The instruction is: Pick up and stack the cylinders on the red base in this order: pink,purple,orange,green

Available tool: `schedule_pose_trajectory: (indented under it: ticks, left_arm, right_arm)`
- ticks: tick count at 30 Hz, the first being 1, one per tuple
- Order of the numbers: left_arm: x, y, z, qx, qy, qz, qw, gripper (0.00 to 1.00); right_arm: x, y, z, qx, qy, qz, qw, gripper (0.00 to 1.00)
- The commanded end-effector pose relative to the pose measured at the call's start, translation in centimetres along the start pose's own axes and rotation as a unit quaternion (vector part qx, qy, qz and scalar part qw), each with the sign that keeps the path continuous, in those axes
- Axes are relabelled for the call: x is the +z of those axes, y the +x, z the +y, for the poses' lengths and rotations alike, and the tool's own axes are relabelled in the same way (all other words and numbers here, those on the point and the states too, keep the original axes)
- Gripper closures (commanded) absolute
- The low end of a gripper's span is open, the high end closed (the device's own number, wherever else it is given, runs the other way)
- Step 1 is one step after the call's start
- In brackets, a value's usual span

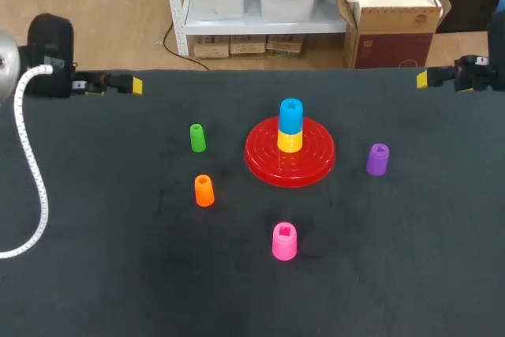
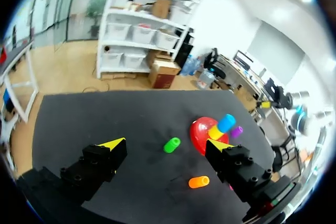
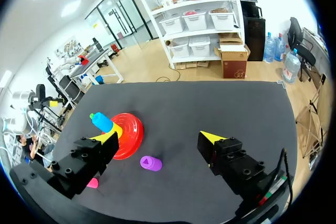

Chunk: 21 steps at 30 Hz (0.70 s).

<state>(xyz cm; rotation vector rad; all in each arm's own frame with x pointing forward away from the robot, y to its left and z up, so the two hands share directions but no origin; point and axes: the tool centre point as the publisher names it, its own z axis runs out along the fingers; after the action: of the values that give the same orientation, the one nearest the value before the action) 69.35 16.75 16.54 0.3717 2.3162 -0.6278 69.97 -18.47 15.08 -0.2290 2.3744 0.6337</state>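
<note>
The red base (image 1: pixel 264 155) sits mid-table with a yellow cylinder (image 1: pixel 289 142) and a blue one (image 1: pixel 291 115) stacked on it. Loose on the mat stand the green cylinder (image 1: pixel 197 137), orange cylinder (image 1: pixel 204 190), pink cylinder (image 1: pixel 284 241) and purple cylinder (image 1: pixel 377 159). My left gripper (image 1: pixel 126 83) is at the far left edge, open and empty (image 2: pixel 165 144), with the green cylinder (image 2: pixel 171 145) well ahead of it. My right gripper (image 1: pixel 432 78) is at the far right edge, open and empty (image 3: pixel 158 137), and the purple cylinder (image 3: pixel 150 163) lies ahead of it.
The black table (image 1: pixel 410 274) carries only these pieces. A white ribbed cable (image 1: pixel 31 171) from my left arm curves over the table's left side.
</note>
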Motion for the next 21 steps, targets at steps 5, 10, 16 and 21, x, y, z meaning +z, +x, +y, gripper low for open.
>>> schedule_pose_trajectory:
  ticks: [5, 10, 16, 21]
  left_arm:
    - [-3.2, 1.2, -0.5, 0.329, 0.279, -0.061, 0.9, 0.0]
    - [-2.7, 0.8, -0.2, 0.403, 0.306, -0.056, 0.861, 0.0]
    - [-2.1, 1.0, 0.6, 0.437, 0.327, -0.017, 0.838, 0.0]
    - [-1.6, 1.4, 1.1, 0.437, 0.323, -0.008, 0.84, 0.0]
  right_arm:
    - [0.0, 0.0, 0.0, 0.0, -0.001, 0.0, 1.0, 0.0]
    - [0.0, 0.0, 0.0, 0.0, -0.001, 0.0, 1.0, 0.0]
    - [0.0, 0.0, 0.0, 0.0, -0.001, 0.0, 1.0, 0.0]
    - [0.0, 0.0, 0.0, 0.0, -0.001, 0.0, 1.0, 0.0]
